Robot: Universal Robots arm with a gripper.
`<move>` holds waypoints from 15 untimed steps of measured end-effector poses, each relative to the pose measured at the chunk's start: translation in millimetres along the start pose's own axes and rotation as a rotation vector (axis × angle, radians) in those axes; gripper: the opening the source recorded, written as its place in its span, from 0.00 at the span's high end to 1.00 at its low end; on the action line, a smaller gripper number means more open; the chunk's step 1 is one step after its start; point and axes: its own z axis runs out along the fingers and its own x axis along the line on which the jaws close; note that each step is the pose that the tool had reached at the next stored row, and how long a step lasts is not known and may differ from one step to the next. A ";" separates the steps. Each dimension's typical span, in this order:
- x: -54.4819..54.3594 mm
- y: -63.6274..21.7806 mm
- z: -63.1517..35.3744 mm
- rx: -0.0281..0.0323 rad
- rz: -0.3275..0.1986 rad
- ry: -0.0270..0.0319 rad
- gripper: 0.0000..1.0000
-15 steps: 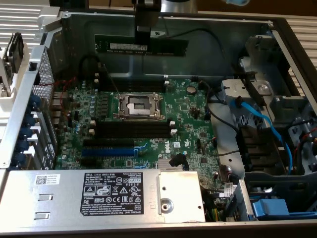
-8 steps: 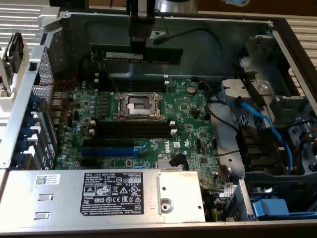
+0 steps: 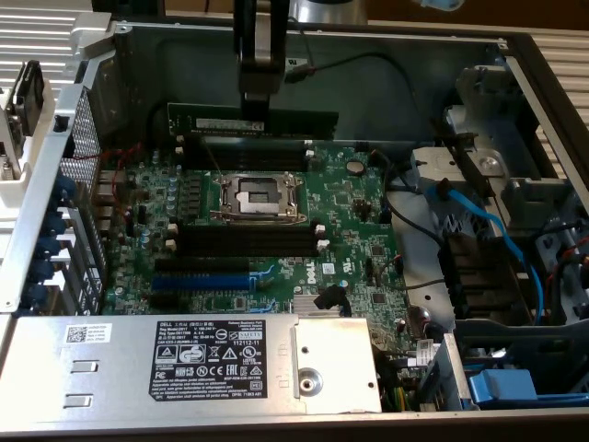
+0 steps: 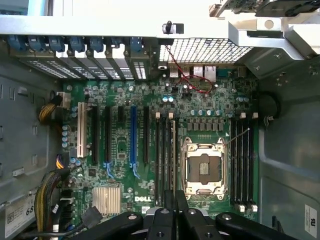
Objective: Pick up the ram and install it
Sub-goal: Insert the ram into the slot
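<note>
Now ram (image 3: 207, 121) over motherboard (image 3: 354, 230), open case (image 3: 414, 64).

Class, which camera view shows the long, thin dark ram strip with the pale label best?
The exterior view: the long, thin dark ram strip faces the camera broadside, pale label visible, clamped in the black gripper above the green motherboard. The wrist view shows the strip edge-on, a thin line ahead of the gripper.
</note>
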 end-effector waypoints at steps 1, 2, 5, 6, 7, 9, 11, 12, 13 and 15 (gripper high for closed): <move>0.1 -0.1 2.0 0.0001 0.000 -0.0001 0.88; 0.1 -0.1 3.7 0.0001 0.000 -0.0001 0.88; 0.5 1.0 6.9 -0.0001 0.000 0.0001 0.88; 1.2 1.7 7.2 0.0000 0.000 0.0000 0.88; 1.4 2.0 8.5 0.0001 0.000 -0.0001 0.88; 1.5 2.7 12.1 0.0000 -0.004 -0.0010 0.88; 1.6 3.1 15.5 -0.0001 -0.014 -0.0032 0.88; 1.6 3.2 17.3 -0.0002 -0.019 -0.0038 0.88; -0.6 3.2 21.1 -0.0003 -0.026 -0.0037 0.88; -1.6 3.1 24.9 0.0000 -0.030 -0.0040 0.88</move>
